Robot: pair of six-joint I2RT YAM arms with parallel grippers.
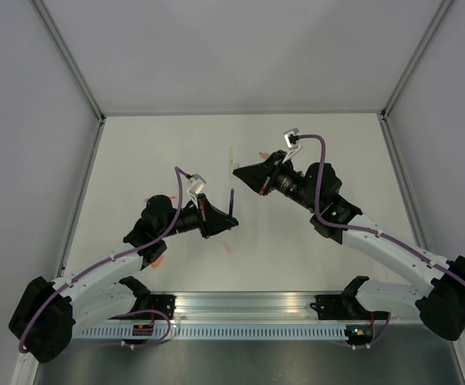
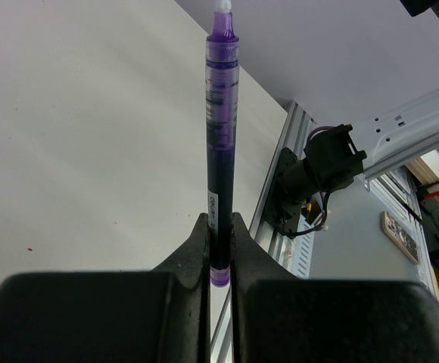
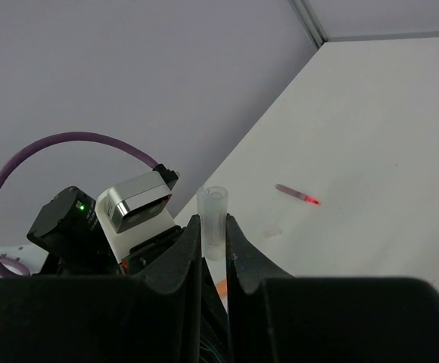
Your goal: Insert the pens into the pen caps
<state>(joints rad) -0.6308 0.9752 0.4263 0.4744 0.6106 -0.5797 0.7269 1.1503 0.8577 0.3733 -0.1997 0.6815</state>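
Grips | left hand (image 2: 219, 221) clamps slim purple pen (image 2: 221, 113) | right hand (image 3: 213, 222) clamps stubby translucent cap (image 3: 213, 198)

the dark purple pen (image 2: 221, 136) is showing a see-through violet barrel, darkening to near black lower down, with a small white printed label and a pale tip. the pen cap (image 3: 213, 203) is looking pale and translucent. the left gripper (image 2: 219, 227) and right gripper (image 3: 213, 227) are showing matte black, the table (image 2: 76, 151) off-white.
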